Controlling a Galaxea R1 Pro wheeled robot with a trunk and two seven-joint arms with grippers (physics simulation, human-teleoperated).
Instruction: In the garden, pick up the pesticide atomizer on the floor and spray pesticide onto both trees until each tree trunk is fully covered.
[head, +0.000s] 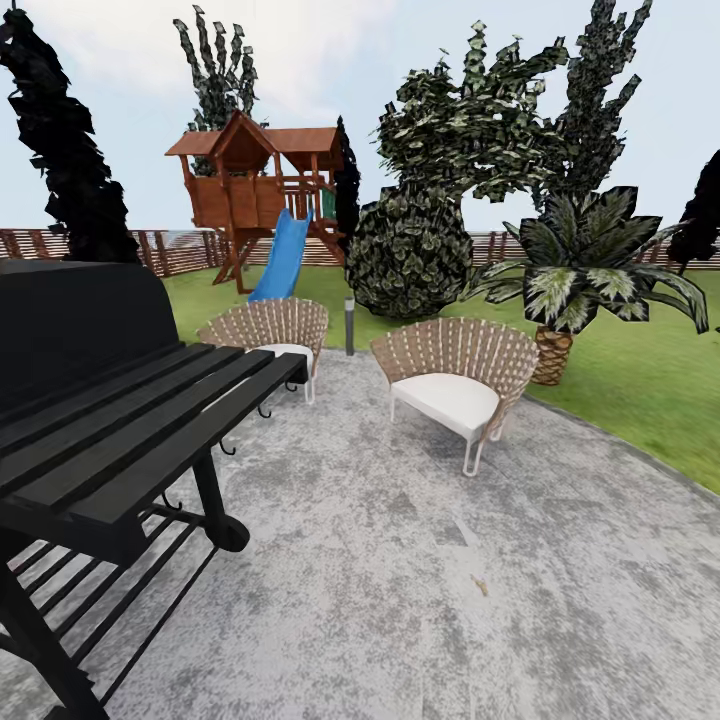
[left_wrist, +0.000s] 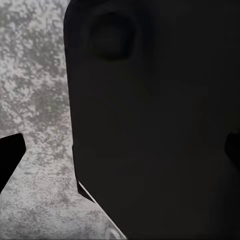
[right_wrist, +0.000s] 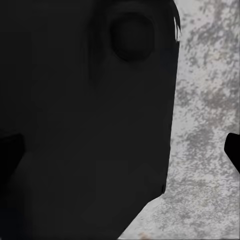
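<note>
The pesticide atomizer is out of view. Beyond the grey patio lies the garden lawn (head: 630, 375), ringed by a brown slat fence (head: 180, 250). A dark leafy crown (head: 480, 115) rises behind a round bush (head: 410, 250); no tree trunk shows. In the left wrist view my left gripper (left_wrist: 120, 152) is open, its dark fingertips (left_wrist: 10, 157) at the frame's edges, over mottled grey paving (left_wrist: 35, 100) beside a black part of the robot (left_wrist: 160, 125). In the right wrist view my right gripper (right_wrist: 120, 150) is open too, above the same paving (right_wrist: 205, 125).
A black grill (head: 90, 400) with a slatted side shelf stands close on the left. Two wicker chairs (head: 455, 385) (head: 270, 335) sit at the patio's far edge, a short lamp post (head: 349, 325) between them. A wooden playset with a blue slide (head: 262, 200) and a short palm (head: 585, 275) stand on the grass.
</note>
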